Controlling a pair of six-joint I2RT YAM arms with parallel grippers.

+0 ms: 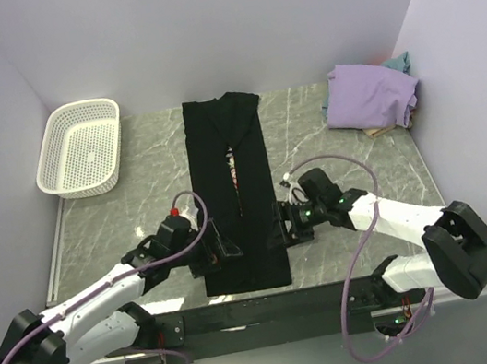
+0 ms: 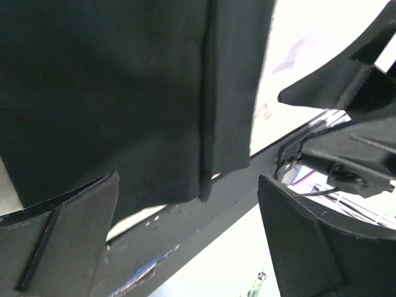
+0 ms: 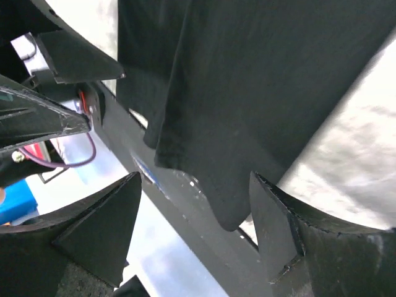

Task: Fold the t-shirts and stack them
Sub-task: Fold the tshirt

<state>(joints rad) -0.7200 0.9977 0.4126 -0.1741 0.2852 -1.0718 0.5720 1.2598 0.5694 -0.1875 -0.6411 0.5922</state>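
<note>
Nothing here can be read. The only print showing is a thin pale sliver along the centre seam of the black t-shirt (image 1: 234, 193), too small to make out, and no labels or brand marks show anywhere.

There are at least four shirts. The black one lies folded into a long narrow strip down the middle of the marble table (image 1: 311, 138), its hem close to the arms. Far right of it and toward the back, the lavender t-shirt (image 1: 369, 95) sits in a rumpled heap, with a bit of the teal t-shirt (image 1: 402, 60) poking out behind that. One white basket (image 1: 79, 149) stands off to the black shirt's far left.

There are two arms, one at each lower edge of the black shirt. The left gripper (image 1: 219, 245) has its jaws spread wide, gripping nothing. The right gripper (image 1: 280, 232) is also parted and holds nothing, with the shirt's corner lying just beyond its fingertips.
</note>
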